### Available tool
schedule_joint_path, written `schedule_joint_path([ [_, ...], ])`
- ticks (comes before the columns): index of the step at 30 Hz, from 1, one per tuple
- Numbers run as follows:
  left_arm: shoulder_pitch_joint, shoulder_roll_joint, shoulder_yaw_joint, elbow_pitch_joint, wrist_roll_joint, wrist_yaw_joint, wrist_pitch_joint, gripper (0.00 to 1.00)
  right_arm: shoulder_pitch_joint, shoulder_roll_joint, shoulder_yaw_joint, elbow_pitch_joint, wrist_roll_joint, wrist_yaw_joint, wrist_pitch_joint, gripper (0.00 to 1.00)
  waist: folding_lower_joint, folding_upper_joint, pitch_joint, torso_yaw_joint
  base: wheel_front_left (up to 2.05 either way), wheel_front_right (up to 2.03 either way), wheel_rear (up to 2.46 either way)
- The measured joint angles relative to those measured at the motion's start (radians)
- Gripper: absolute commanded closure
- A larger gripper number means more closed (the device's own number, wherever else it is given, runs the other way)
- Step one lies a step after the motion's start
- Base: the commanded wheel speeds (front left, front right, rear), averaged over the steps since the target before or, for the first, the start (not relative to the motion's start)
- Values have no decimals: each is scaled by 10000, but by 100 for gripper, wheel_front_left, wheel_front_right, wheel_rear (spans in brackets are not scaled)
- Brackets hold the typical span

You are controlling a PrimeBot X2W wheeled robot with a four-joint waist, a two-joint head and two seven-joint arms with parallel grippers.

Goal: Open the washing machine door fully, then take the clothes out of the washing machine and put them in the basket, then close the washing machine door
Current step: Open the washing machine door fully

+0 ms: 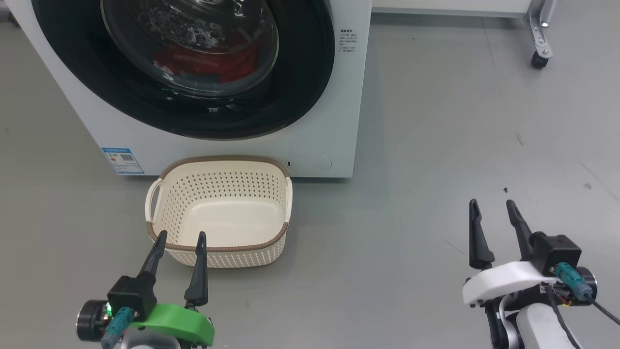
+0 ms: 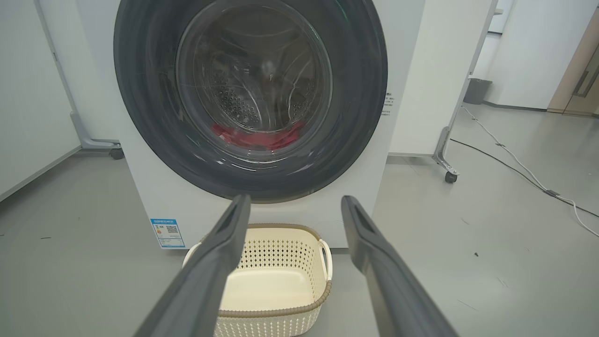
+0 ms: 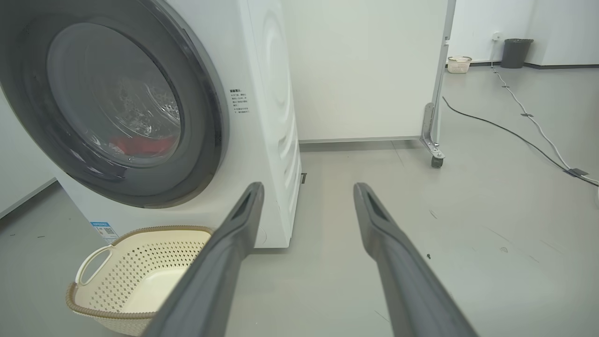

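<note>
Washing machine door (image 1: 300,97) sits shut on the washing machine (image 1: 341,121), with red clothes (image 1: 227,65) blurred low behind its glass, perhaps a single heap. Basket (image 1: 223,162) stands on the floor (image 1: 436,145) just before it. Left claw (image 1: 181,234) and right claw (image 1: 492,202) hover spread, holding nothing.

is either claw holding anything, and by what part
Nothing is held. The left claw and the right claw both stand open and empty; the clothes lie behind the shut washing machine door.
</note>
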Motion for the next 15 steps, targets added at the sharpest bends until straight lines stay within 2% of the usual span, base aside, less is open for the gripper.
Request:
schedule_joint_path([
  [1,-72,0,-13,-58,0,0,0,0,-112,-13,-54,-69,13,6,4,0,0,0,69,20,0,0,0],
  [2,-125,0,-25,-113,0,0,0,0,-219,8,-123,-130,119,12,50,64,0,0,141,41,0,0,0],
  [3,-163,0,-33,-161,0,0,0,0,-311,23,-167,-184,251,17,107,100,0,0,220,63,0,0,0],
  [10,-453,4,-299,-339,-10,-4,0,0,-1073,27,-560,-658,815,134,290,100,0,0,914,277,0,0,0],
  [15,-775,4,-403,-493,-92,-29,0,0,-2001,-19,-869,-978,1331,341,665,100,0,0,1526,484,0,0,0],
])
